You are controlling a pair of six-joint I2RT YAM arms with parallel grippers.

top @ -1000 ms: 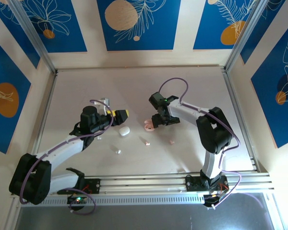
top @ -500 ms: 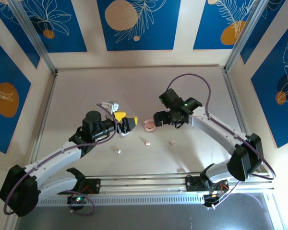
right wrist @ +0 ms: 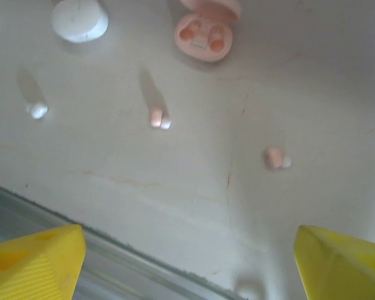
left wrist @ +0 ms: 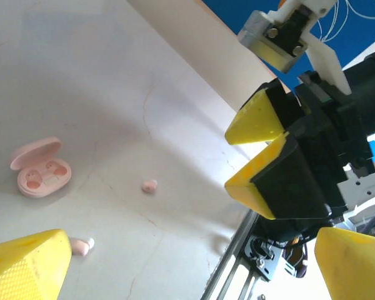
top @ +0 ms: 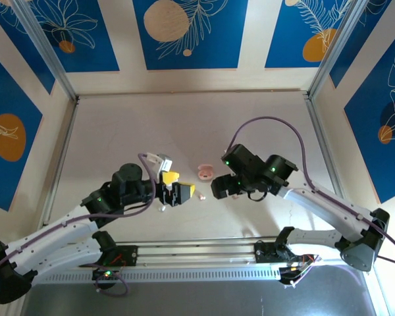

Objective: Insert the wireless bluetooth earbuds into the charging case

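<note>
The main hazard is the two arms meeting. The left gripper (top: 178, 186) and right gripper (top: 219, 187) both hover just on the near side of the pink charging case (top: 205, 172), one on each side of it. In the left wrist view the right gripper's yellow fingers (left wrist: 257, 119) loom close. If both go for the same bud, they will likely knock together.

Both sets of jaws stand wide apart with nothing between them. The buds look tiny and smooth, so an off-centre pinch could squirt one across the table (top: 118, 131) or shove the light, open case.

One pink earbud (right wrist: 159, 117) lies near the case toward the arm bases. A second pink earbud (right wrist: 275, 158) lies further off to the case's right. A white earbud (right wrist: 36, 110) lies well to its left. The white charging case (right wrist: 80, 19) sits beside the pink one, on its left. The only obstacle between the buds and the pink case is the other arm.
</note>
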